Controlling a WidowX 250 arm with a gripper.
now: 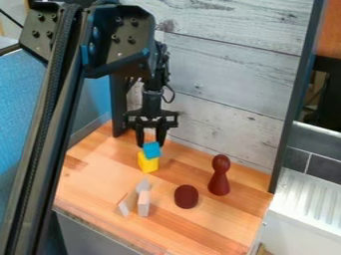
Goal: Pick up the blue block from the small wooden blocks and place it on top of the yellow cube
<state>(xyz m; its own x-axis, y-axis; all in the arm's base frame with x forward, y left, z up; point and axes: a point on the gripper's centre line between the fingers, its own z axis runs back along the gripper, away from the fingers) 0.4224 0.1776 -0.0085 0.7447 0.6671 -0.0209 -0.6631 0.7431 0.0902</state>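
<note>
Black arm links (67, 99) are running down the left side nearest the camera, covering part of the blue surface (20, 99) and the left edge of the wooden tabletop (193, 234). Behind them, the black gripper (152, 144) is hanging over the rear left part of the tabletop, pointing down, with its tips right at the blue cube (152, 150); whether it is pinching the cube or only standing about it, I cannot tell. The cube is sitting slightly askew over the yellow block (148, 162).

Nearer the camera than this pair, pale blocks (144, 202) are forming a close cluster, one of them leaning to the left. To their right a dark red rounded piece (186, 196) is lying, and farther right and back a dark red skittle-shaped figure (219, 175) is standing upright.

Grey plank boards (226, 74) are rising close behind the gripper, bounding the work area at the back between a dark left post (118, 104) and a dark right post (293, 109). Beyond the right post, a white ribbed surface (309, 199) is lying below grey tiles (319, 167).
</note>
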